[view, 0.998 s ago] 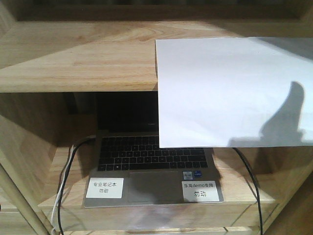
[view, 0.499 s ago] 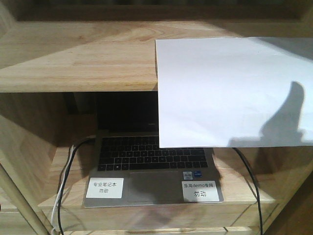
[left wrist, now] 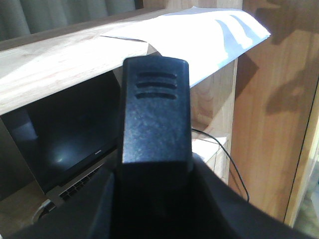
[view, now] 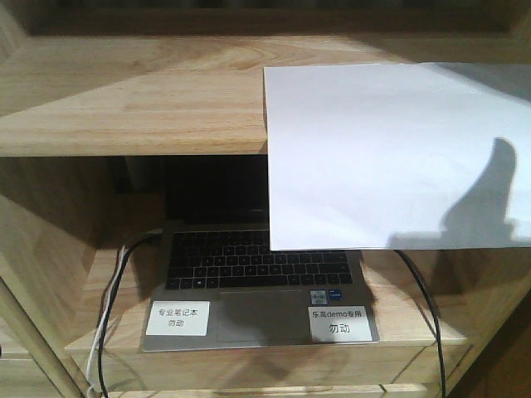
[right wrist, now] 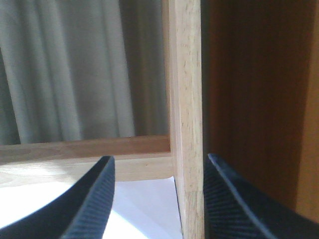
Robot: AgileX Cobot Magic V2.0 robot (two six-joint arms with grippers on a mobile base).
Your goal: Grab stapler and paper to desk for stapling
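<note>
The light wood shelving unit (view: 133,99) filled the front view, its upper board running from left to right. The paper (view: 390,157), a plain white sheet, lay on the right part of that board, and its near portion hung over the front edge and covered the right side of the screen of the laptop (view: 257,282) in the compartment below. The laptop stood open on the lower board, keyboard toward the near side. The stapler (left wrist: 156,109), black with three short grooves at its far end, was held up before the left wrist camera, with the left gripper (left wrist: 155,174) closed against its sides. The right gripper (right wrist: 157,199) had its ribbed fingers (right wrist: 94,199) spread apart, nothing between them, with a shelf upright (right wrist: 187,99) beyond. On the palm rest, the left label (view: 177,317) read "专业笔记本 勿动" and the right label (view: 338,322) read "乐高demo专用 勿动". A small blue sticker (view: 328,295) sat above the right label; its print was too small to read.
</note>
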